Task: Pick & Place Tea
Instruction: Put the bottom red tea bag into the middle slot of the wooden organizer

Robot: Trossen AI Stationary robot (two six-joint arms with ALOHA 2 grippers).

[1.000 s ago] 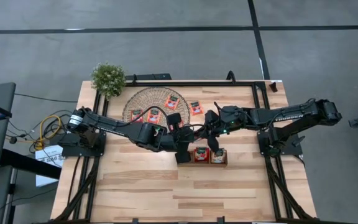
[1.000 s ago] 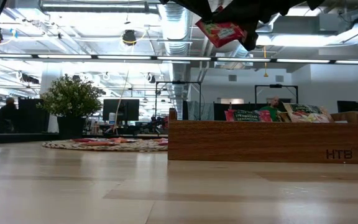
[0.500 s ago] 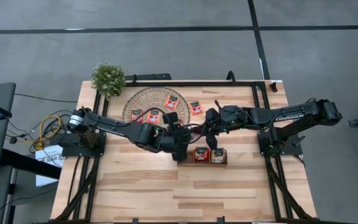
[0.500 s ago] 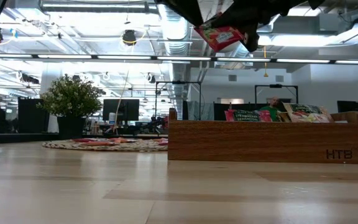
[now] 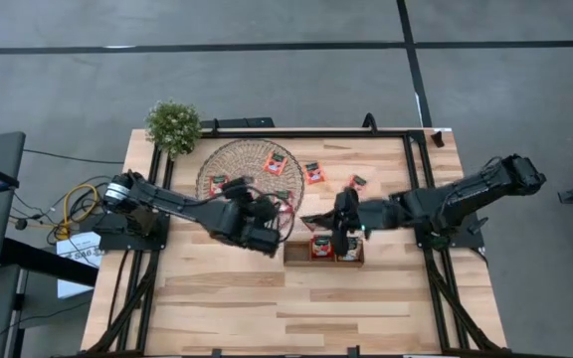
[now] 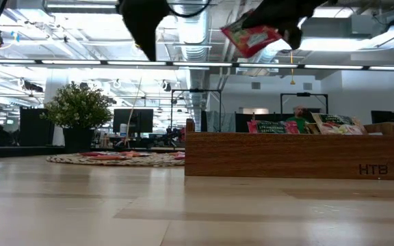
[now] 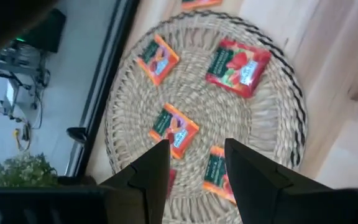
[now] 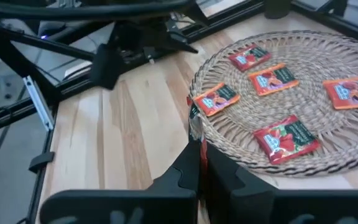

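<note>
High view had the wooden table (image 5: 227, 298) filling most of the shot, with the round woven mat (image 5: 229, 159) toward the far left and a little potted plant (image 5: 173, 125) at the far-left corner. The brown wooden tray (image 5: 296, 256) sat nearer the middle, packets already standing in its right compartments, so I'd guess that's the drop-off spot.

The left gripper (image 7: 196, 163) hovered over the near edge of the mat, jaws spread apart with nothing between them (probably lining up for another pick, since several sachets (image 7: 174, 128) lay right under it).

The right gripper (image 5: 340, 221) was above the tray, fingers pinched shut on a red tea sachet (image 6: 250, 37); the low view showed the packet dangling tilted, well above the tray wall (image 6: 293, 156). Held that high, it clears the wall before going down. Loose packets (image 5: 312, 172) lay just off the mat's right edge too.
</note>
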